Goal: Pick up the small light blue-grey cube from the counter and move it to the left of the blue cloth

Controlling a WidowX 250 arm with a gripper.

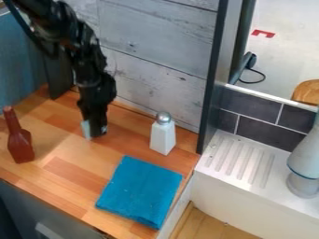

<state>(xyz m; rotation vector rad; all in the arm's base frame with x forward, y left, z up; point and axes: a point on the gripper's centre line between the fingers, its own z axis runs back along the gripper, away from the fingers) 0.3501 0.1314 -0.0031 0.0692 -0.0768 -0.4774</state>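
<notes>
Claw (95, 132) low at the back of the wooden desk (65, 179), pointing down, near the plank wall (159, 60). Pale patches at its tip; cannot tell whether they are part of it or something small in its grip. Cannot tell either whether the claw is apart or together. Step in hand, as I judge it: a low position at the desk surface, with no hold on any of the larger things around it. Judgement on a next move: if toward the shaker, it calls for a sideways shift along the wall and enough lift to clear the cap; if toward the bottle, a shift the other way and care around the narrow neck. White shaker (163, 136) stands upright near the desk's back edge, right of the claw in the view, apart from it. Body pale, flat-sided, broader low down; cap rounded, silvery, shiny. Dark red bottle (21, 144) upright at the left: slim neck, wider angular body, also apart from the claw. Blue cloth (140, 190) lies flat in front of the shaker, roughly square, near the desk's edge. Beyond that edge, a white ribbed drainboard (263, 175).
</notes>
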